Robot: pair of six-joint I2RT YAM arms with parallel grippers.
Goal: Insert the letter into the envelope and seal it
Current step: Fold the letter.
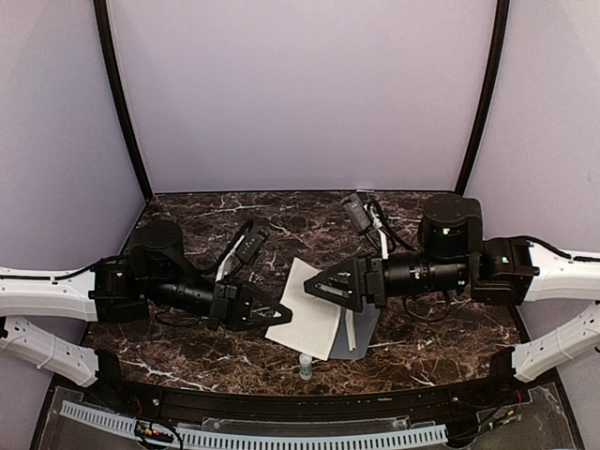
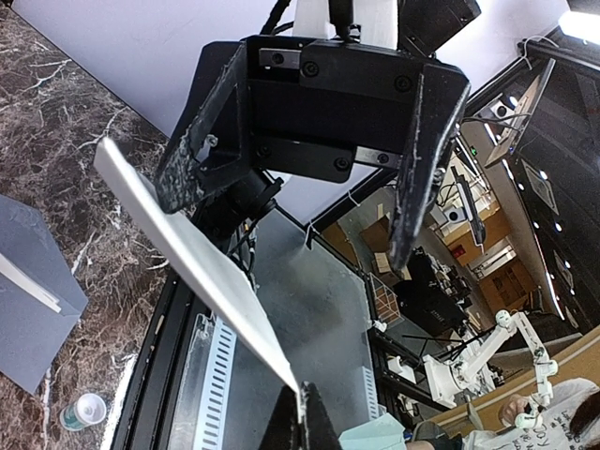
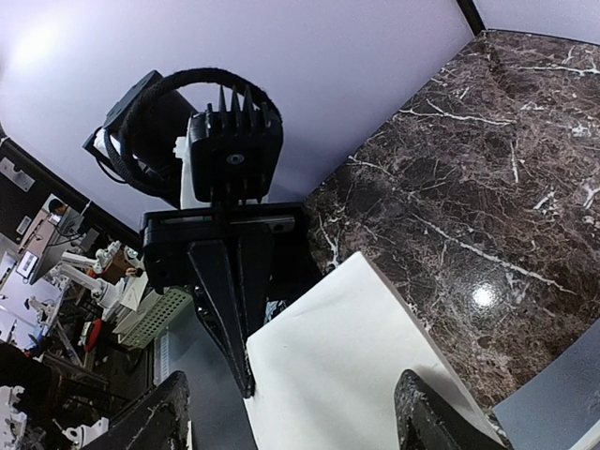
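Centre of the top view, I have the left gripper (image 1: 284,317) pinched shut on the left edge of the letter (image 1: 309,323), right gripper (image 1: 309,284) wide open astride it, envelope (image 1: 364,330) flat underneath

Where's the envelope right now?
In the top view the envelope lies flat on the table, just right of centre near the front edge, partly under the right claw, its left side hidden by the white letter.

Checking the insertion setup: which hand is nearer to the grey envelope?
Right. The right hand, open, hovers just past the far edge of the envelope; the left hand, gripping the white sheet, sits across that sheet from it.
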